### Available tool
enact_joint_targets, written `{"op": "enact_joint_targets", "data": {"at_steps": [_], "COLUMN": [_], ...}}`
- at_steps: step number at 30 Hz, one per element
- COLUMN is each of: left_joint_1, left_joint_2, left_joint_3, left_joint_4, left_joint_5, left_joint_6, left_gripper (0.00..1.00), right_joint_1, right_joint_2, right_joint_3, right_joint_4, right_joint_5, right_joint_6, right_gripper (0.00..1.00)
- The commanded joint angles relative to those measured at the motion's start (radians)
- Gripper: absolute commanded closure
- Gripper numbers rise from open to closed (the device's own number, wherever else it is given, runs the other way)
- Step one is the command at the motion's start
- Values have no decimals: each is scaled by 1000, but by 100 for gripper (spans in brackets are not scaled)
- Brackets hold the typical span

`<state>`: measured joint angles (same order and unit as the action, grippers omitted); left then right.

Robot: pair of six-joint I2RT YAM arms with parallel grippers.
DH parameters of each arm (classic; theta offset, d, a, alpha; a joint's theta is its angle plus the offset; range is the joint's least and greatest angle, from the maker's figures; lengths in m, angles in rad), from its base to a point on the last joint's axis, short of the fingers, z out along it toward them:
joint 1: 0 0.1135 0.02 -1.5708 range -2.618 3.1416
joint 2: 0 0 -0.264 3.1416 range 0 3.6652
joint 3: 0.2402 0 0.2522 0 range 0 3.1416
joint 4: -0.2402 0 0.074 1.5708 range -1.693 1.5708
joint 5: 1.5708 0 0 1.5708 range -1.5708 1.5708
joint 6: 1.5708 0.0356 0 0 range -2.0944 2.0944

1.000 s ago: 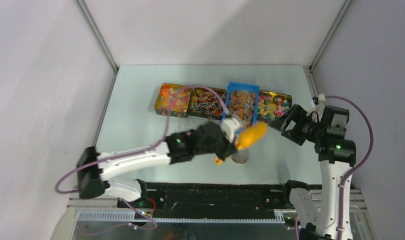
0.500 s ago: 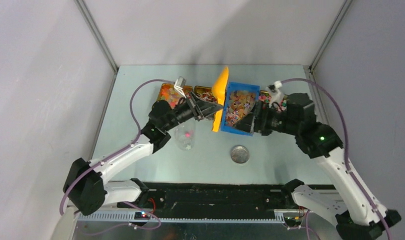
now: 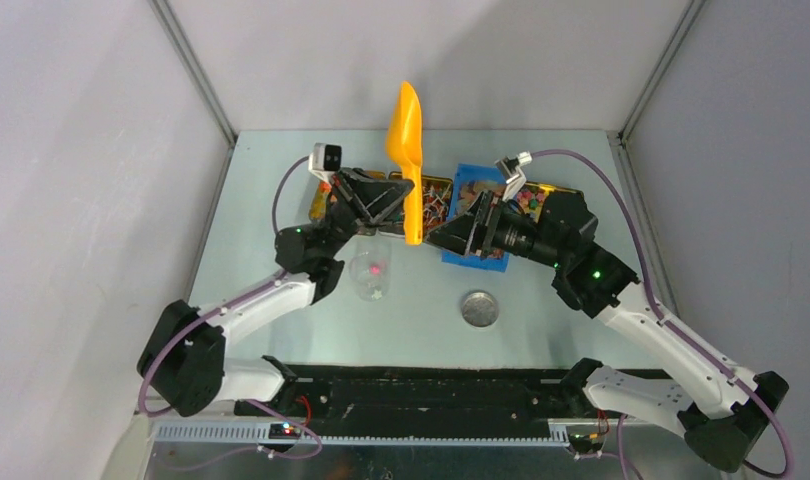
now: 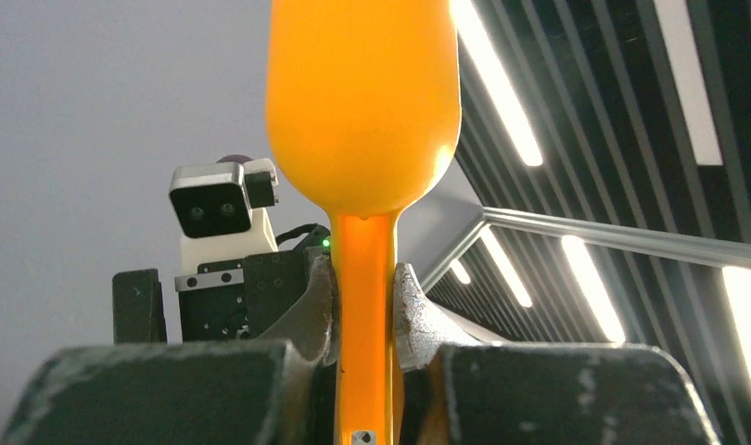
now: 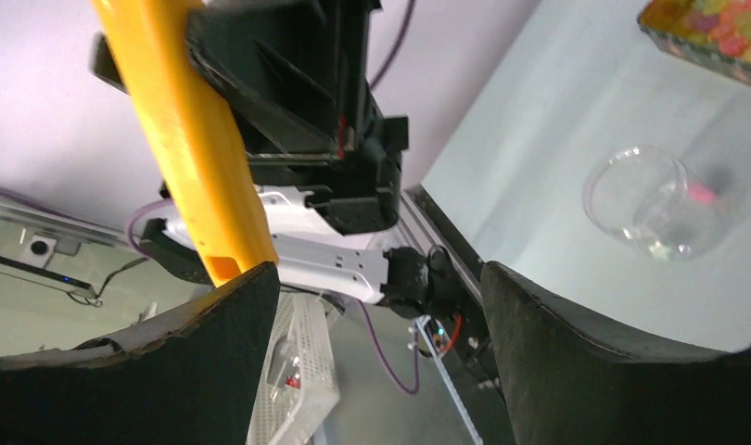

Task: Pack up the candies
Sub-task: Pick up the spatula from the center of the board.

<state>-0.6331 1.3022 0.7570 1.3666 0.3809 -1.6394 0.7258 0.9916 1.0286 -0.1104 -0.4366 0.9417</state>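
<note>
Over the pale table (image 3: 421, 310), left pincer (image 4: 364, 311) clamps the orange scoop (image 4: 362, 102).

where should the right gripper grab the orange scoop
The bare lower end of the handle, below the left gripper, approached from the right arm's side. The orange scoop stands upright, wide bowl on top, with the left gripper clamped just under the bowl, so only that slim end is free for the open right gripper.

Multicoloured candies (image 5: 710, 17), heaped in a row of trays (image 3: 478, 262), partly hidden, one pink piece (image 5: 701, 193) inside a clear cup (image 5: 645, 199)
</note>
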Motion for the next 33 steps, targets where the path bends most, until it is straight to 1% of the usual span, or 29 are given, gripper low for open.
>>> {"op": "enact_joint_targets", "data": {"at_steps": [1,5,8,13,17,21,23,26,28,29,30,31,33], "left_joint_1": [14,16,21,34,35,35,35,35,36,36,36,36,36], "left_joint_2": [-24,-41,-67,-151,-182,-200,-206,-216,-217,-217,-217,-218,-220], "left_joint_3": [-29,-38,-63,-90,-74,-68,-66,-73,-78,-79,-78,-78,-85], "left_joint_4": [68,41,0,-156,-224,-234,-239,-243,-237,-235,-235,-235,-233], "left_joint_5": [-19,-33,-68,-102,-92,-95,-94,-98,-101,-99,-96,-94,-94], "left_joint_6": [-14,-2,16,75,119,124,127,128,124,125,124,124,125], "left_gripper": [100,100,100,100,100,100,100,100,100,100,100,100,100], "right_joint_1": [20,52,88,156,164,170,171,171,171,171,171,171,171], "right_joint_2": [-14,-9,-6,-39,-16,29,49,75,95,105,108,113,116], "right_joint_3": [13,14,13,13,14,13,13,14,23,34,36,39,39], "right_joint_4": [196,235,266,257,227,197,219,304,323,322,324,322,311], "right_joint_5": [3,14,29,114,145,174,169,143,116,100,92,81,84], "right_joint_6": [37,26,-13,-88,-90,-71,-63,-49,-48,-52,-53,-55,-57], "right_gripper": [17,20,22,21,21,25,27,30,37,44,47,52,60]}}
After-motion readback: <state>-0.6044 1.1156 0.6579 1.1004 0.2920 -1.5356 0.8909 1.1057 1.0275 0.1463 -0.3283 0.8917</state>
